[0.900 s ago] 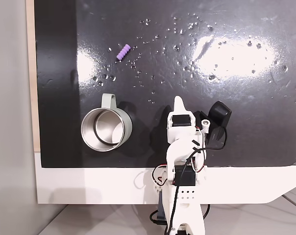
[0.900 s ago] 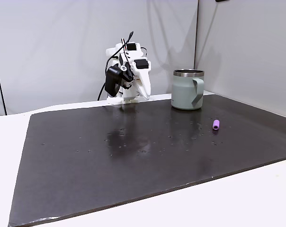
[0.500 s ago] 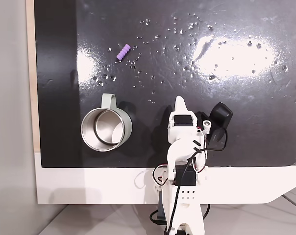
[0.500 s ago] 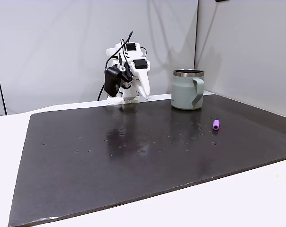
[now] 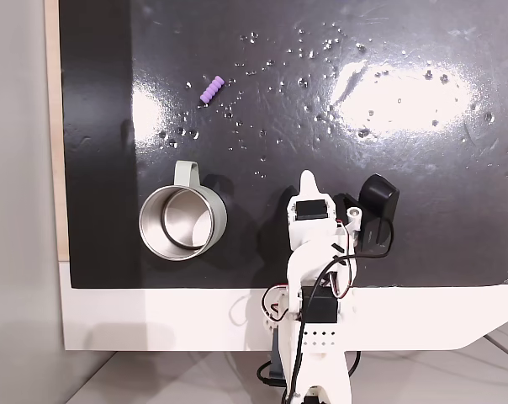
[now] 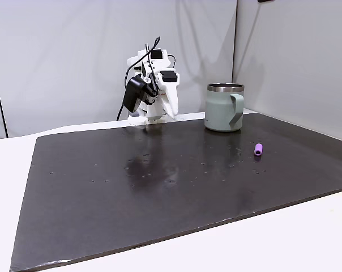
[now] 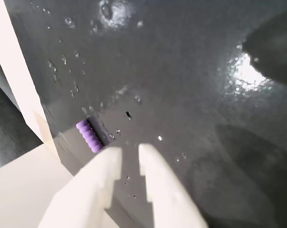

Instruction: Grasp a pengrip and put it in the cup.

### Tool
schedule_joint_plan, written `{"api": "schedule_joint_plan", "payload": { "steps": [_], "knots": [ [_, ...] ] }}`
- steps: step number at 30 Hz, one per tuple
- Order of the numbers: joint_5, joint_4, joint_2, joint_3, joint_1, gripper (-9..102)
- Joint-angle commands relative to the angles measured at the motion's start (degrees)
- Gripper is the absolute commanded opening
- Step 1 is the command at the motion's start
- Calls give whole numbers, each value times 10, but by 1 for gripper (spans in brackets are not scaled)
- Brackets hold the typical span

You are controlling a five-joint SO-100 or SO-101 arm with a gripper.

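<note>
The pengrip point(image 5: 211, 88) is seen lying on the black mat point(image 5: 405, 151) toward the table's far edge, well apart from the cup point(image 5: 183, 221), which stands upright near the arm's base. The jaws of the gripper point(image 7: 129, 154) are held slightly parted and empty. Water droplets point(image 5: 321, 46) are scattered between.

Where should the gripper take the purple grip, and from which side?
Across its middle, from straight above. The purple grip lies flat and alone on the black mat, slanted in a fixed view, well clear of the mug. Turn the gripper so its fingers close across the short ribbed tube.
</note>
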Motion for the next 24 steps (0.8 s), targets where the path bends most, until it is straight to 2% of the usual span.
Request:
{"api": "schedule_joint_plan", "payload": {
  "steps": [1,10,15,24],
  "knots": [
    [-30,24,-22,-83,-27,0],
    [-31,46,-321,-337,-81,1],
    [-44,120,-512,-520,-98,13],
    [-34,214,-737,-730,-131,22]
  ]
}}
